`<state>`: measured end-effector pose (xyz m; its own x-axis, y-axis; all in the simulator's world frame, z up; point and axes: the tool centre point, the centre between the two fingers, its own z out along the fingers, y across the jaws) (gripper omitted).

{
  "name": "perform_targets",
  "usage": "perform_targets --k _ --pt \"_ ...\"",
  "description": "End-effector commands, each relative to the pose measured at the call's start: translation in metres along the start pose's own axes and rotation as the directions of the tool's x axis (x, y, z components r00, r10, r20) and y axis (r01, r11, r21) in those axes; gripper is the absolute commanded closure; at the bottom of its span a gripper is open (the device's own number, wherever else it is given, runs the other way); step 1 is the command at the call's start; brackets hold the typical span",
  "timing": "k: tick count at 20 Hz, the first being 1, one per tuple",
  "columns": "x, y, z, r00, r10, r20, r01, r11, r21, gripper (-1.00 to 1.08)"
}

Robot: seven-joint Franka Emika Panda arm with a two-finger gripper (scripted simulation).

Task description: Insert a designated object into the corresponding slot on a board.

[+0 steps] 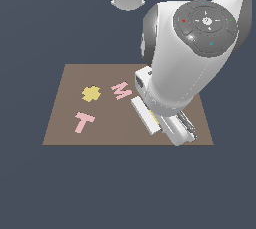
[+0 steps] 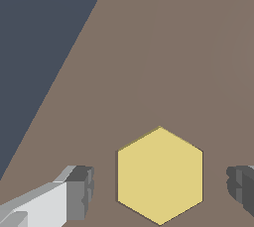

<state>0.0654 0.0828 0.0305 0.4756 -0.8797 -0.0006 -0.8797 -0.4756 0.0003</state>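
- In the wrist view the end effector [image 2: 159, 189] stands wide open, its two fingers well apart on either side of the yellow hexagon [image 2: 159, 175].
- Neither finger touches the piece: the light finger with the dark pad [image 2: 79, 191] sits clear of one side, and a strip of brown shows between them. The other dark fingertip [image 2: 242, 189], cut by the picture's edge, sits clear of the opposite side. The end effector holds nothing.
- The hexagon lies flat on the board [image 2: 173, 47], between the fingers. A thin dark line runs round its outline, so it may be seated in its slot, but I cannot tell whether it is flush or merely resting on the surface. No dark hexagonal hole shows in either view.
- The wrist view alone shows the whole hexagon and the finger gap. In the exterior view the arm's bulky white wrist covers the board [image 1: 65, 123] towards the exterior view's right, and the end effector [image 1: 182, 135] appears only as a low white and grey block just above the board; its opening cannot be read there.
- The exterior view alone shows the other pieces, all lying towards the exterior view's left: one yellow scalloped piece [image 1: 91, 93], one pink M [image 1: 121, 90] and one pink T [image 1: 84, 121].
- Count: one board, one yellow hexagon, one scalloped piece, two pink letters, one arm.
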Motion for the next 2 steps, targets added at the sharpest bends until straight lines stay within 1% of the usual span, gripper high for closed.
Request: perform_targets --k 1,2 --pt "0.0 -0.0001 0.0 1.0 0.0 0.0 0.0 1.0 0.0 -0.92" --pt "0.0 -0.0001 0.0 1.0 0.0 0.0 0.0 1.0 0.0 -0.92"
